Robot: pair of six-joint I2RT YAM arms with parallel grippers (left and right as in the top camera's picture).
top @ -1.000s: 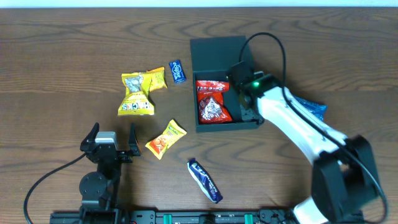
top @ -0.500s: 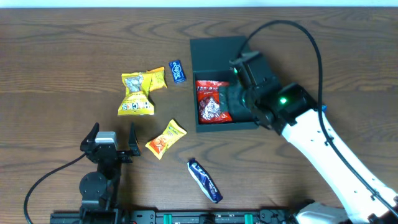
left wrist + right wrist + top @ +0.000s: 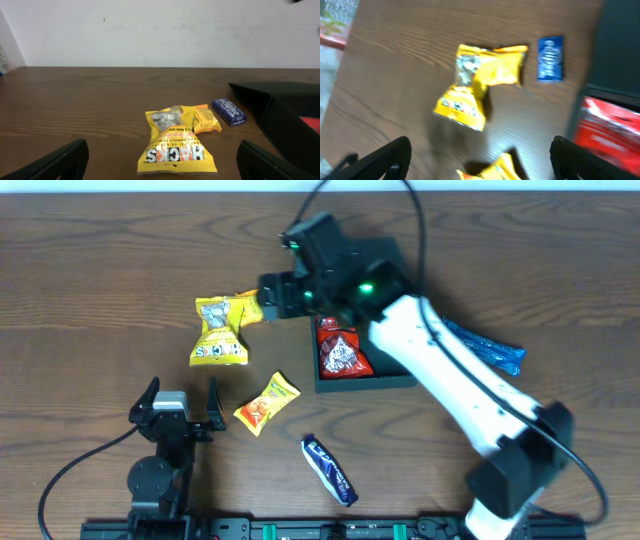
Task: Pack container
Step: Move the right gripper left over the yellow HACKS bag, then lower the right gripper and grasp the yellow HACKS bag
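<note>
The dark teal container (image 3: pixel 366 377) lies open right of centre with red packets (image 3: pixel 341 348) in its tray; my right arm hides most of its lid. It also shows in the left wrist view (image 3: pixel 286 116) and the right wrist view (image 3: pixel 616 45). My right gripper (image 3: pixel 273 295) is open and empty, held above the table left of the lid. Its own view (image 3: pixel 480 160) looks down on a yellow HACKS packet (image 3: pixel 467 92) and a small blue packet (image 3: pixel 550 58). My left gripper (image 3: pixel 181 396) is open and empty at the near left, facing the HACKS packet (image 3: pixel 176 146).
A yellow-orange packet (image 3: pixel 267 402) lies near my left gripper. A dark blue bar (image 3: pixel 330 470) lies at the front centre. A blue wrapper (image 3: pixel 488 347) lies right of the container. An orange packet (image 3: pixel 207 120) touches the HACKS packet (image 3: pixel 218 332).
My right arm has swung from over the container's right side to the left, past the lid. It now hides the small blue packet in the overhead view. My left arm is still.
</note>
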